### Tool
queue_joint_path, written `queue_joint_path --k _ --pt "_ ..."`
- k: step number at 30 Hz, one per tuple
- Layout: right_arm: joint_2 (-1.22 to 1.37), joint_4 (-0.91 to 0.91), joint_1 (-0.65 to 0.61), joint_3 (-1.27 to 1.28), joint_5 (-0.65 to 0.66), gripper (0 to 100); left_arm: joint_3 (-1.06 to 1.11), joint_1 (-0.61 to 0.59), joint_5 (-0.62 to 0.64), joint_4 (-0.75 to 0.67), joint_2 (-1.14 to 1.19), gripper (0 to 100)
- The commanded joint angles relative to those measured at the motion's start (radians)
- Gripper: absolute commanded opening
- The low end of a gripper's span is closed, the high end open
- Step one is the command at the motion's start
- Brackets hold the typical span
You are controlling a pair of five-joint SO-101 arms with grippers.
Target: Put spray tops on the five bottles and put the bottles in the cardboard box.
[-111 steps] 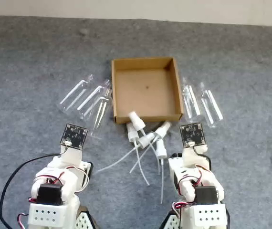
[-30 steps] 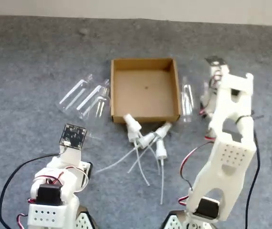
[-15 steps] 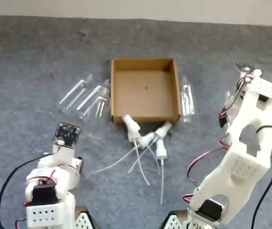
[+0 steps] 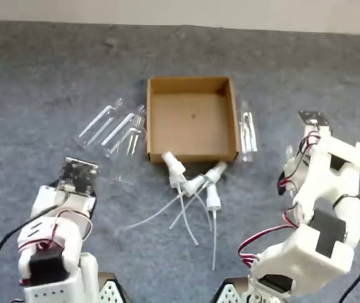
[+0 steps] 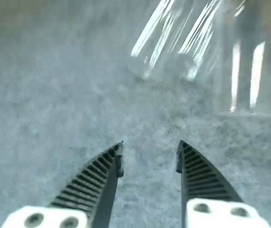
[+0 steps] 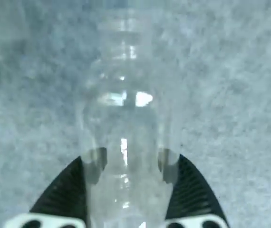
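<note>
Spray tops (image 4: pixel 194 183) tangle at the cardboard box's (image 4: pixel 192 155) 6 o'clock, three bottles (image 4: pixel 122 131) at 9, another bottle (image 4: pixel 248 135) at 3. My right claw (image 6: pixel 131 164) grips a clear bottle (image 6: pixel 126 107); my left claw (image 5: pixel 150 156) gapes over carpet (image 5: pixel 54 95).

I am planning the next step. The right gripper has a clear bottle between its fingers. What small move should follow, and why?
Probably hold the bottle about where it is while the left gripper goes to the spray tops in front of the cardboard box. The right gripper grips it, its threaded neck is bare, and the left gripper is open.
</note>
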Motion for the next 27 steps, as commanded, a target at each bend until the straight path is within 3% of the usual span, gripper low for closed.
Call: queue_joint_path --k 1,7,12,18,27 --pt "-0.067 -0.042 0.007 -0.001 -0.034 0.4 -0.314 0.171 0.058 0.051 0.314 16" --pt "-0.067 -0.048 -0.008 -0.001 -0.034 0.4 -0.753 0.423 0.276 0.051 0.918 16" --pt "-0.067 -0.084 -0.008 0.004 -0.034 0.4 -0.932 0.579 0.451 -0.034 1.260 16" --pt "-0.065 -0.131 -0.019 0.010 -0.034 0.4 -0.911 0.648 0.686 -0.288 1.463 16" --pt "-0.067 -0.131 -0.019 0.010 -0.032 0.4 -0.734 0.685 0.796 -0.517 1.503 16"
